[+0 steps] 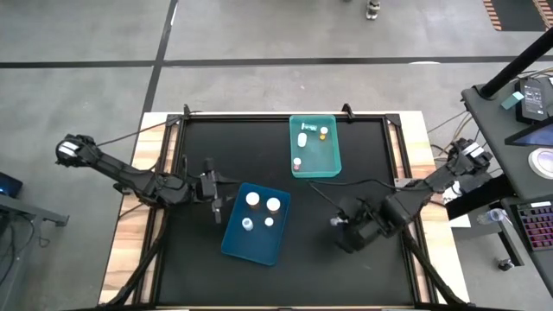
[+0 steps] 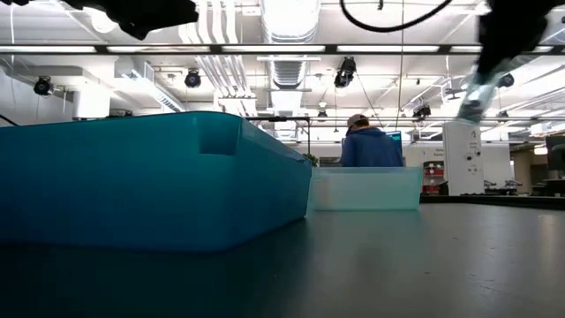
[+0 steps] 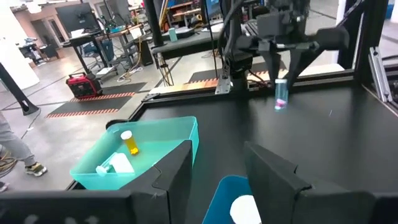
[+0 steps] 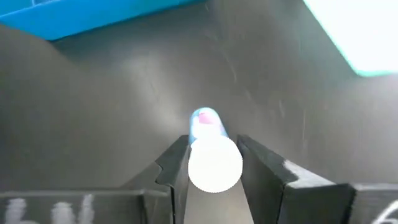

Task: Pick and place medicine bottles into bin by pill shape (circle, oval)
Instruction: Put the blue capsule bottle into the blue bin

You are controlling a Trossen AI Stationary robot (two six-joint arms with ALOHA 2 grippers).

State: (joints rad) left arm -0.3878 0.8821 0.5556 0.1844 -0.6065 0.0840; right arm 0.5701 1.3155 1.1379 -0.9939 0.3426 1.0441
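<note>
My right gripper [image 1: 339,223] hangs over the bare table to the right of the blue bin, shut on a small clear medicine bottle [image 3: 281,95] with a white cap and pink pills inside. The blue bin [image 1: 255,223] holds several white-capped bottles. In the teal bin [image 1: 315,145] an amber bottle [image 3: 130,142] stands and a white one [image 3: 115,165] lies flat. My left gripper [image 1: 214,197] hovers at the blue bin's left edge, open, with nothing between its fingers. My right gripper pinches the bottle's white cap end [image 4: 214,163] between its two fingers. The fingers come from above, slanting down. The bottle's body [image 4: 207,119] hangs below the fingertips, cap up, lifted clear of the table.
The black table top [image 1: 371,276] lies bare near the front and right of the bins. A black cable [image 1: 346,186] loops over the table near the right arm. A person [image 2: 369,146] stands in the room behind the teal bin.
</note>
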